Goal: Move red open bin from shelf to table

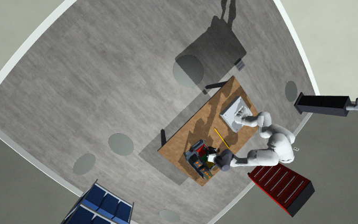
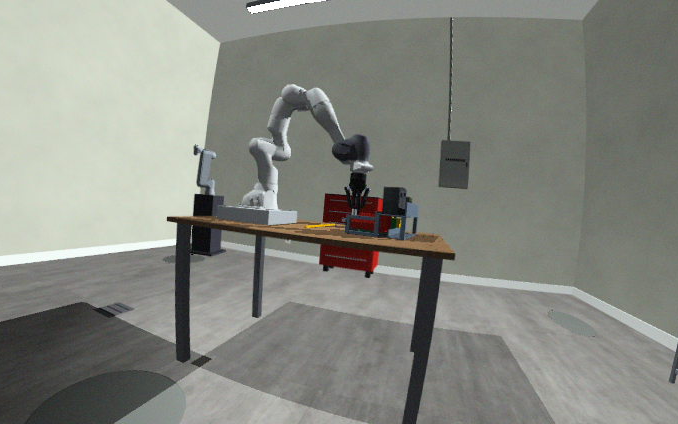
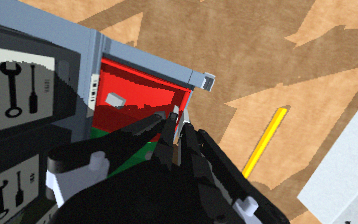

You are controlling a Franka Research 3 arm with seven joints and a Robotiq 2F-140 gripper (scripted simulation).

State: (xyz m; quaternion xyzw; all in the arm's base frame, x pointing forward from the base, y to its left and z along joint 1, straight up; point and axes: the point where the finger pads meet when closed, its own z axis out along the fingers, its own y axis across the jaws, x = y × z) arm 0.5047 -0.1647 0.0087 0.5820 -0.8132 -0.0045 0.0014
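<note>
The red open bin [image 3: 140, 92] [image 1: 201, 150] sits in the end slot of the grey-blue shelf [image 3: 130, 55] [image 1: 192, 155] [image 2: 406, 221], which stands on the wooden table [image 1: 203, 122] [image 2: 300, 233]. A small grey part [image 3: 115, 100] lies inside the bin. My gripper [image 3: 178, 113] [image 1: 213, 151] [image 2: 356, 208] reaches down at the bin's open front and is shut on the thin edge of its front wall. A green bin [image 3: 99, 133] shows beside the red one, and a yellow bin sits in the slot further along.
A dark box with tool labels [image 3: 20, 90] sits on top of the shelf. A yellow bar [image 3: 265, 142] [image 1: 222, 138] [image 2: 320, 225] lies on the table between the shelf and the robot's white base plate [image 1: 232, 113] [image 3: 350, 170]. A red tool chest [image 1: 280, 185] stands on the floor behind the table.
</note>
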